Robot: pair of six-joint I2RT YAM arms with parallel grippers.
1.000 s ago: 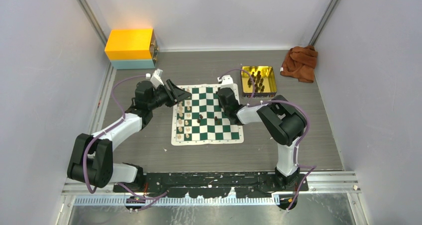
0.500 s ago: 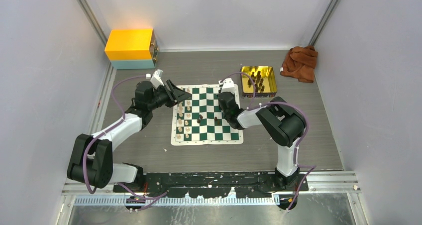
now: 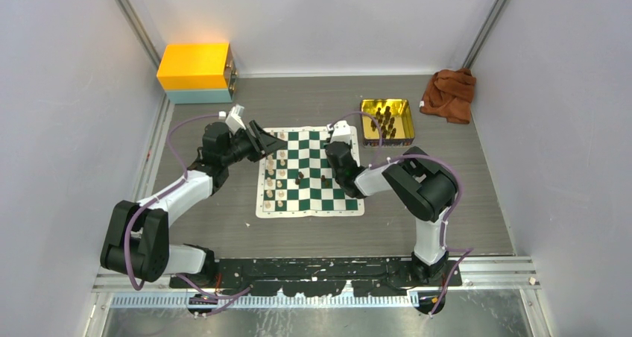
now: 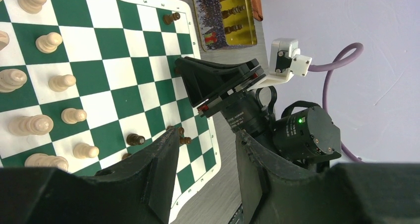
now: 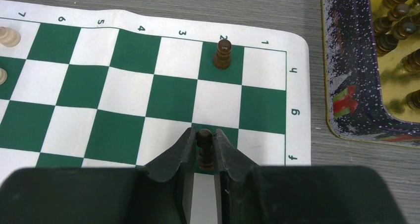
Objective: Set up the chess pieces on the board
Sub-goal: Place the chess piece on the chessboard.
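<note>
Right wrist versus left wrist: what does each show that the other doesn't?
Right wrist only: a dark pawn between the right tool's fingers; whether it is gripped is unclear. Left wrist only: the left tool, open and empty, and the right arm from outside. Both: the board, the gold tray, cream pieces and the dark piece near the board's corner.

The board (image 3: 310, 171) lies mid-tabletop (image 3: 298, 98); pieces (image 3: 274, 179) stand along its left side, a few toward its right; the tray (image 3: 410, 121) sits just beyond its far right corner, more pieces in it; the cloth (image 3: 449, 95) lies right of the tray; the box (image 3: 195, 72) sits far left.
</note>
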